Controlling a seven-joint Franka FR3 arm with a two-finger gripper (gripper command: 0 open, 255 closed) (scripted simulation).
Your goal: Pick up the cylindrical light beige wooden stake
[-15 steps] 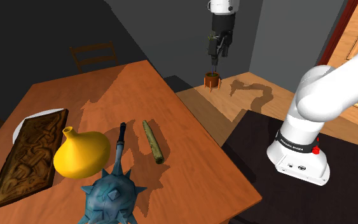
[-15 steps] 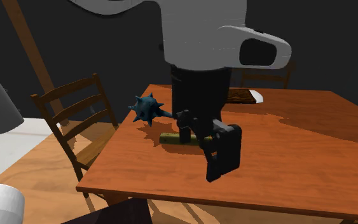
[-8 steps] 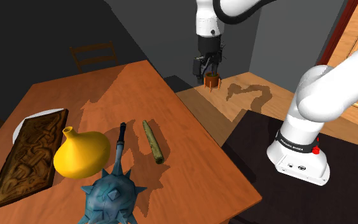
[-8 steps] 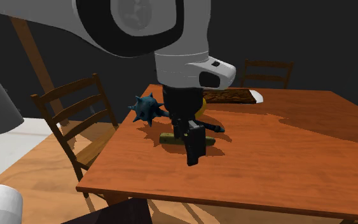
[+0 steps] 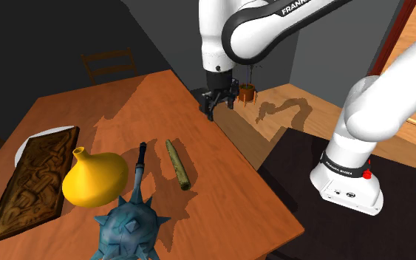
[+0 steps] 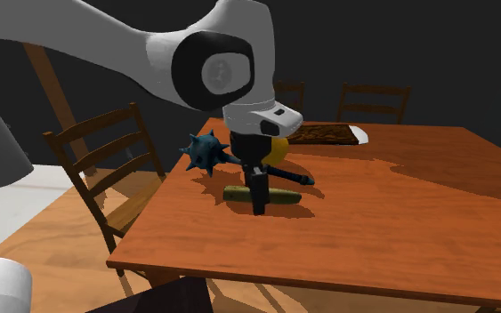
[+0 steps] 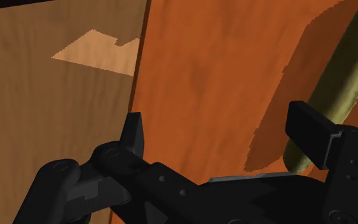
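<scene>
The stake (image 5: 178,164) is a slim olive-tan cylinder lying flat on the orange wooden table (image 5: 147,111), beside a dark-handled mace. My black gripper (image 5: 215,109) hangs above the table's edge, up and to the right of the stake in the shoulder view, not touching it. In the second exterior view the gripper (image 6: 259,204) points down in front of the stake (image 6: 284,196). In the wrist view the gripper (image 7: 222,130) is open with bare tabletop between its fingers (image 7: 133,130), and the stake (image 7: 343,83) runs just outside one finger.
A blue spiked mace (image 5: 131,225), a yellow gourd-shaped vase (image 5: 94,179) and a carved brown board (image 5: 35,181) on a white plate share the table. A chair (image 6: 106,169) stands at the table's side. A small pot (image 5: 247,92) sits on the floor beyond.
The arm has swung down and to the shoulder view's left, bringing the gripper from above the floor pot to the table's edge, closer to the stake. Nothing on the table moved.
</scene>
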